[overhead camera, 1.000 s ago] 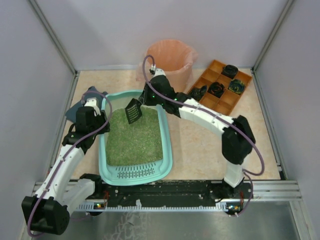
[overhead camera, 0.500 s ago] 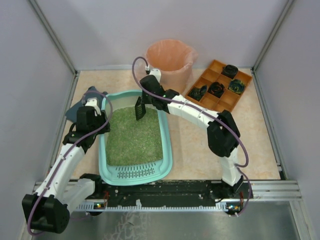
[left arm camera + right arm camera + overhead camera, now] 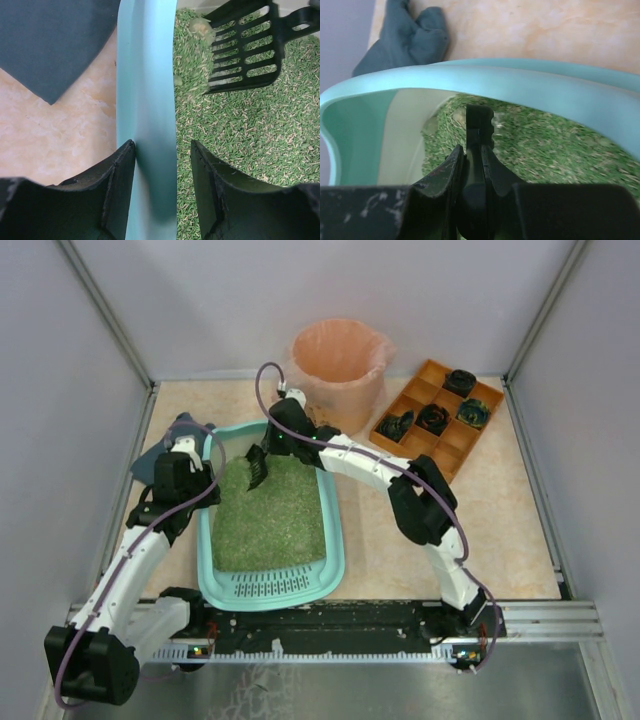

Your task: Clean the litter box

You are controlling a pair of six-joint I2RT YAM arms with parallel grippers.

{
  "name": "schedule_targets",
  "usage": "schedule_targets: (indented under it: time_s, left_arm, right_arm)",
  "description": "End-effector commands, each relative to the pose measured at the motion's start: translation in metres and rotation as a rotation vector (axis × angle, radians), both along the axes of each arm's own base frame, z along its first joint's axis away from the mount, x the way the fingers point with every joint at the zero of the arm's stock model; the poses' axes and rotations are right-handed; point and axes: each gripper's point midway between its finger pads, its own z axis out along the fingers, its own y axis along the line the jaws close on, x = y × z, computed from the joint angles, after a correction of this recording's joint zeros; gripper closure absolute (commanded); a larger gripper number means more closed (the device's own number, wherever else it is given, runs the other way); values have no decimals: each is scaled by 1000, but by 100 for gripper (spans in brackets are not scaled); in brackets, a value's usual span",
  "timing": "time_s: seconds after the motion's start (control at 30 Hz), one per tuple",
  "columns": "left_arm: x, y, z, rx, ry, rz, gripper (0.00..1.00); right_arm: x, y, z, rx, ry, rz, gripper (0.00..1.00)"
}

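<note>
The teal litter box (image 3: 335,540) lies left of centre, filled with green litter (image 3: 270,515), its slotted ledge at the near end. My left gripper (image 3: 162,150) is part open astride the box's left rim (image 3: 145,100); it also shows in the top view (image 3: 200,478). My right gripper (image 3: 472,152) is shut on the handle of a black slotted scoop (image 3: 256,466), whose blade digs into the litter at the far left corner. The scoop (image 3: 247,50) lies next to a pale clump (image 3: 200,27) in the left wrist view.
A peach-lined round bin (image 3: 340,360) stands behind the box. An orange compartmented tray (image 3: 440,415) with dark items lies at the back right. A dark grey cloth (image 3: 165,445) lies left of the box.
My right arm has swung the scoop leftward and lowered it into the litter at the far left corner. My left gripper has stayed on the rim.
</note>
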Motion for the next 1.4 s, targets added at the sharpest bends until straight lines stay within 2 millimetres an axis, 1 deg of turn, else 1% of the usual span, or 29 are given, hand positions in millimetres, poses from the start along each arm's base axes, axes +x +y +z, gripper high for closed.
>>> schedule_targets:
  time_s: [0.0,0.1,0.2,0.27,0.33,0.47,0.63,0.73,0.97,1.13,1.37]
  left_arm:
    - [-1,-6,0,-21,14,-22,46]
    - [-1,-7,0,-21,15,-24,47]
    - [-1,-6,0,-20,15,-24,47]
    - [-1,-7,0,-20,15,-24,47]
    - [-1,-6,0,-19,13,-23,47]
    - [-1,-6,0,-19,15,-22,47]
    - [-1,-7,0,-20,16,-24,47]
    - [-1,-6,1,-20,12,-23,47]
    - [-1,-7,0,-20,14,-25,47]
    - [-1,-6,3,-20,5,-22,46]
    - [-1,-5,7,-21,-12,-16,41]
  right_arm:
    - [-41,52,-7,125,71,200,100]
    - [-53,65,-3,174,64,278,100]
    - [-70,75,1,222,59,374,100]
    - [-80,78,5,251,53,430,100]
    - [-87,76,6,269,51,461,100]
    - [-96,67,12,302,59,448,100]
    - [-108,61,9,337,155,421,100]
    - [-111,54,14,376,175,387,100]
    - [-107,31,39,467,185,291,100]
    - [-101,9,48,487,173,210,100]
    - [-99,-17,57,544,169,153,100]
